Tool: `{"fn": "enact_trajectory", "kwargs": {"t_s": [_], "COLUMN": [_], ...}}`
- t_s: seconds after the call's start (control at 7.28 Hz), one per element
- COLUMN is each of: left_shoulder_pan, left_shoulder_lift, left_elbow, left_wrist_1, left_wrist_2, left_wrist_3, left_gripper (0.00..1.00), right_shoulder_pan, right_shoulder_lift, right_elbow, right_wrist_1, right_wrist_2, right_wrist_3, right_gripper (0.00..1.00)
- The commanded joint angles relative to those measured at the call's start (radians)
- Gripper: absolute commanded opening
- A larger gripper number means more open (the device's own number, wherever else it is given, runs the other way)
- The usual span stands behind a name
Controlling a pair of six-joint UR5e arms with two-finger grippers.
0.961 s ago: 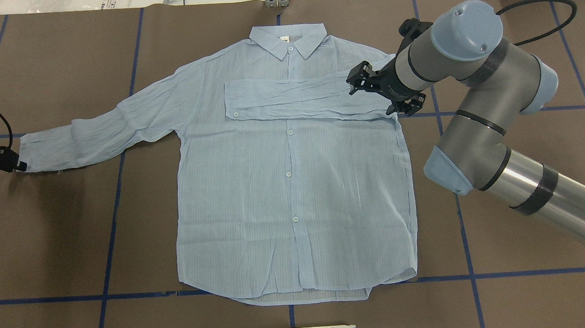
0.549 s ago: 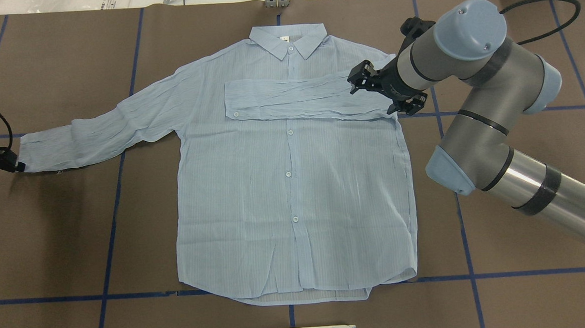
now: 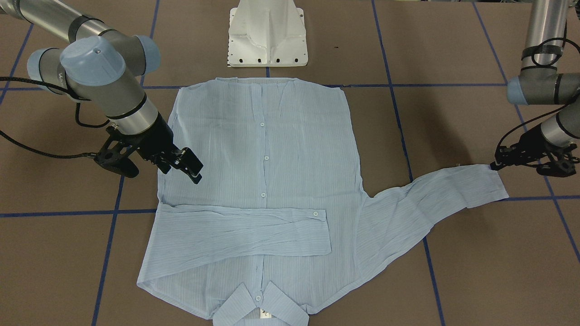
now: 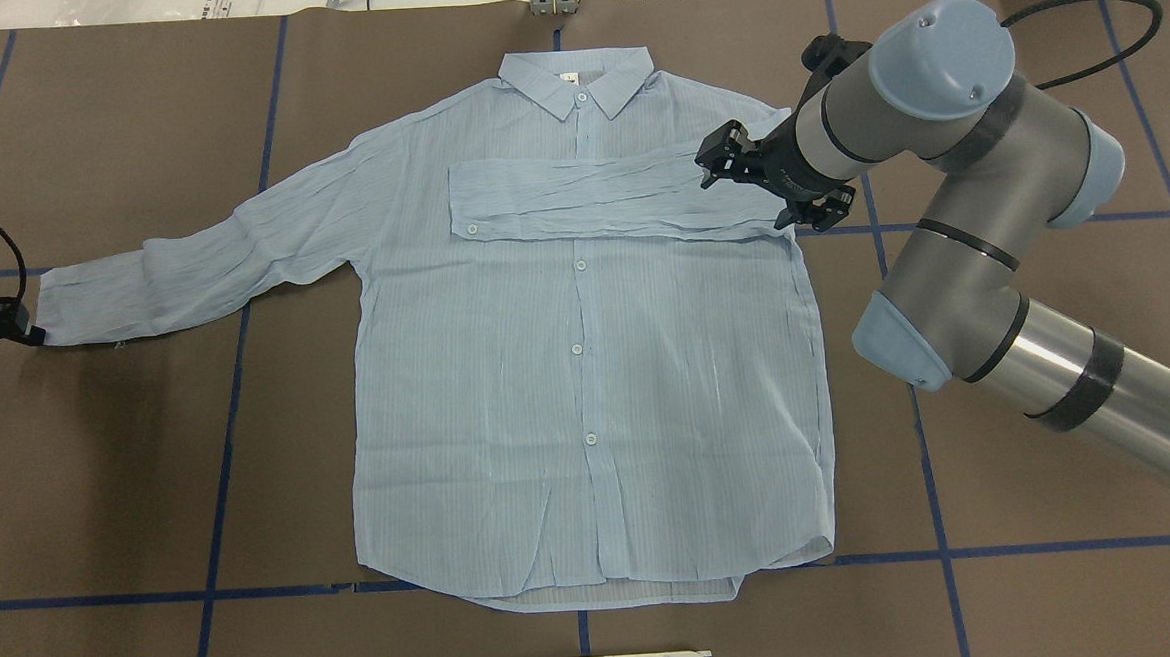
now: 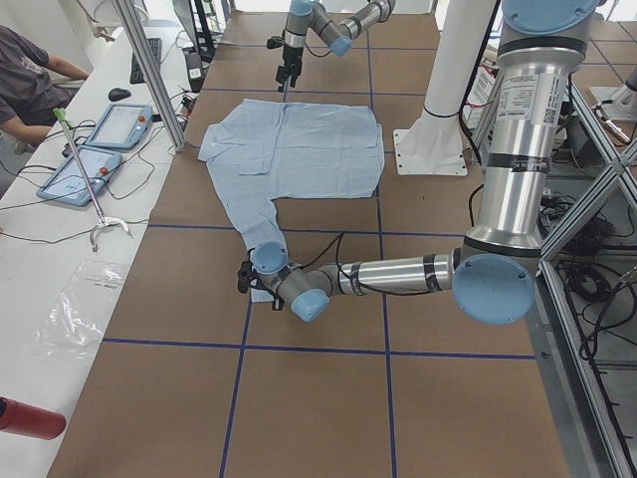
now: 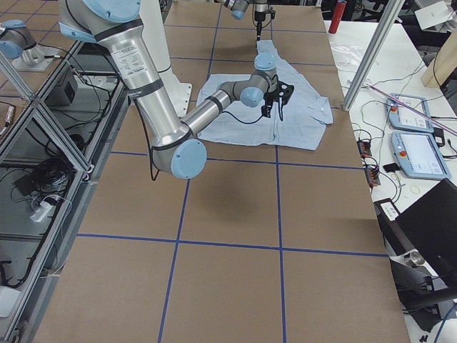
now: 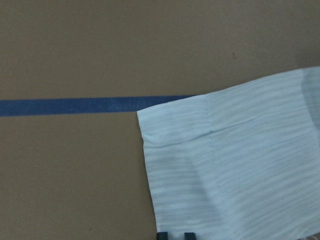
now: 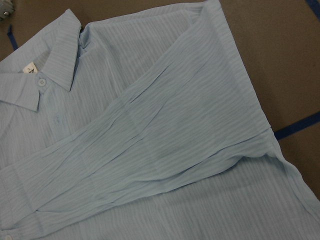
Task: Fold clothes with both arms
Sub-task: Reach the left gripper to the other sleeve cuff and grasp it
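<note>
The pale-blue shirt (image 4: 587, 368) lies flat, buttons up, collar at the far edge; it also shows in the front view (image 3: 263, 136). One sleeve (image 4: 588, 198) is folded across the chest. The other sleeve (image 4: 221, 257) stretches out to the overhead view's left. My left gripper (image 4: 33, 335) is low at that sleeve's cuff (image 7: 200, 150) and closing on its edge; it also shows in the front view (image 3: 495, 166). My right gripper (image 4: 721, 156) is open and empty, hovering over the folded sleeve's shoulder end; it also shows in the front view (image 3: 190, 165).
The white pedestal base (image 3: 267, 36) stands at the shirt's hem side. Blue tape lines (image 4: 220, 438) cross the brown table. A side table with tablets (image 5: 100, 139), a seated person (image 5: 30, 70) and a red bottle (image 5: 30, 418) lie beyond the far edge.
My left gripper has stayed in place, closing further at the cuff. My right gripper has stayed still over the folded sleeve.
</note>
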Motion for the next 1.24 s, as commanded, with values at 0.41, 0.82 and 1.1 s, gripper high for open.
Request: {"fn": "enact_trajectory", "kwargs": {"t_s": [0.41, 0.82, 1.1], "left_shoulder_pan": [-0.001, -0.001, 0.002], "left_shoulder_lift": [0.002, -0.006, -0.064], "left_elbow": [-0.019, -0.057, -0.122], "left_wrist_1": [0.003, 0.012, 0.021], "left_wrist_2": [0.002, -0.012, -0.024], "left_wrist_3": [-0.003, -0.008, -0.174], "left_gripper": [0.00, 0.00, 0.00], "right_shoulder_pan": [-0.001, 0.002, 0.011], "right_shoulder_lift": [0.000, 0.000, -0.026], "right_elbow": [-0.002, 0.000, 0.023], "right_wrist_1": [-0.002, -0.002, -0.002], "right_wrist_2": [0.000, 0.002, 0.011], "right_wrist_3": [0.000, 0.000, 0.000], "right_gripper": [0.99, 0.99, 0.99]}}
